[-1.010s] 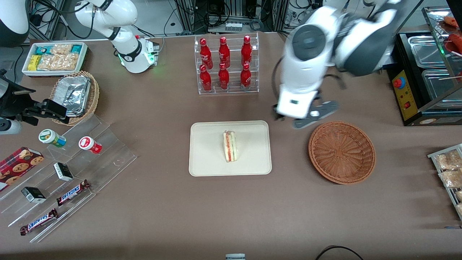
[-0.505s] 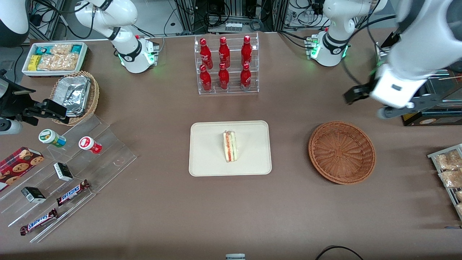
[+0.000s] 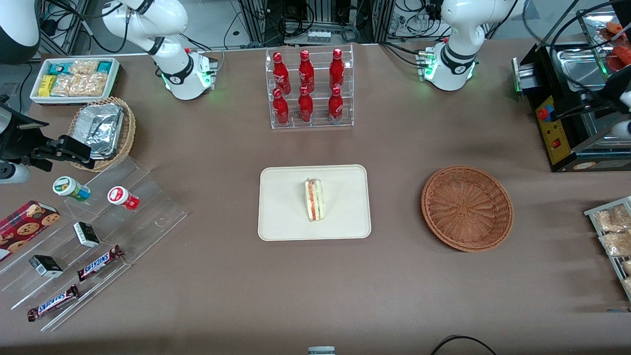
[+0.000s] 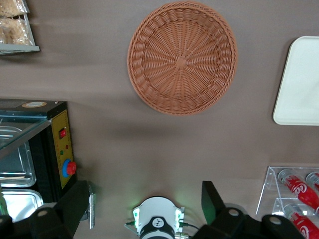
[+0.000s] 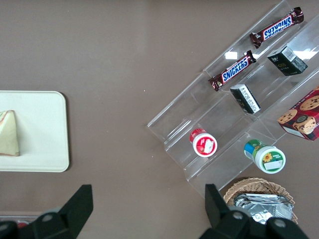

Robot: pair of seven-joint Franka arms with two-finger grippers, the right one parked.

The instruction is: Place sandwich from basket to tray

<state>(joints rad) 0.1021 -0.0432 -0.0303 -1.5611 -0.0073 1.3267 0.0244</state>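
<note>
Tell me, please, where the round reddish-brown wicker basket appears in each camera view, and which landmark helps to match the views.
Front view: the round reddish-brown wicker basket lies empty beside the cream-white rectangular tray, toward the working arm's end.
Left wrist view: the basket is seen from above the hand, whose fingers are open.
Right wrist view: not in it.
Shared landmark: the tray, which holds the triangular white-bread sandwich.

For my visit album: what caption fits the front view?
Sandwich on the tray, basket empty, open gripper raised high above the table.
</note>
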